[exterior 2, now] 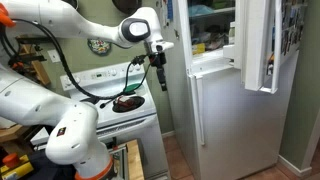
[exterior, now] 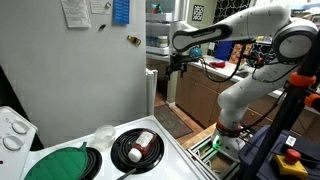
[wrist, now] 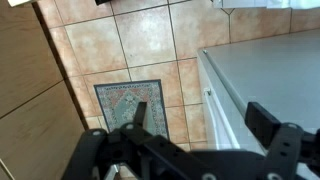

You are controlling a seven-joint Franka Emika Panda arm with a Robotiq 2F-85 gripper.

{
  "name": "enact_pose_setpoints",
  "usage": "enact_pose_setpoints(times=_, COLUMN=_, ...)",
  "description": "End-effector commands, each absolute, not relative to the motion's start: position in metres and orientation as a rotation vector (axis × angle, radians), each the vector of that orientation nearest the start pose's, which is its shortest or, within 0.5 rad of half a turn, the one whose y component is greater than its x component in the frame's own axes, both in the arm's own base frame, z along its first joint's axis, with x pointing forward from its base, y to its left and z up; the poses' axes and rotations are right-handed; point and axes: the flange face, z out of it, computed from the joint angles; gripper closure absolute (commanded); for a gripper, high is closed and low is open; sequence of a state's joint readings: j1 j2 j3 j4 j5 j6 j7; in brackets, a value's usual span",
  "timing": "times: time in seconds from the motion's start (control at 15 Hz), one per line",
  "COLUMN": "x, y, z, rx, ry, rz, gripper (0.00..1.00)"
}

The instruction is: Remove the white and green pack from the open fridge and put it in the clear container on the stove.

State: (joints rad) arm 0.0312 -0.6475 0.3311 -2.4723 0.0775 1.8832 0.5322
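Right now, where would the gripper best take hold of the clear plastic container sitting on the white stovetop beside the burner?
Probably from above, spanning its width and pinching opposite walls near the rim: the clear plastic container lies low on the white stovetop beside the burner, so a side approach would meet the stovetop. The open gripper hangs beside the fridge.

one robot arm (exterior: 240, 90), one fridge (exterior 2: 225, 120), one stove (exterior: 176, 156), one floor mat (wrist: 128, 100), two fingers (wrist: 266, 120)

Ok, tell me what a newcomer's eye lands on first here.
The white robot arm dominates, its open gripper hanging in the air between the stove and the fridge. The fridge's upper door stands open, shelves showing. In the wrist view, a patterned rug lies on the tiled floor below.
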Motion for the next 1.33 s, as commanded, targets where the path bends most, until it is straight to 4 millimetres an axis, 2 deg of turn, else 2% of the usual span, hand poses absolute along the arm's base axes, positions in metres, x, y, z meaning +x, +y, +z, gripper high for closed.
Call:
enact_pose_setpoints(times=0.0, x=0.339, y=0.146, z=0.503, rx=-3.213, ry=0.408, rz=-0.13, gripper=0.0)
enact_pose_setpoints(times=0.33, x=0.339, y=0.146, z=0.503, rx=-3.213, ry=0.408, rz=-0.13, gripper=0.0)
enact_pose_setpoints(times=0.4, x=0.341, y=0.146, z=0.509, rx=-3.204, ry=0.411, rz=-0.168, gripper=0.0)
enact_pose_setpoints(times=0.87, x=0.367, y=0.116, z=0.601, rx=-3.146, ry=0.426, rz=-0.5, gripper=0.0)
enact_pose_setpoints(times=1.13, x=0.374, y=0.099, z=0.65, rx=-2.978, ry=0.462, rz=-0.623, gripper=0.0)
enact_pose_setpoints(times=1.2, x=0.376, y=0.095, z=0.66, rx=-2.945, ry=0.472, rz=-0.656, gripper=0.0)
enact_pose_setpoints(times=1.27, x=0.374, y=0.101, z=0.646, rx=-3.006, ry=0.476, rz=-0.621, gripper=0.0)
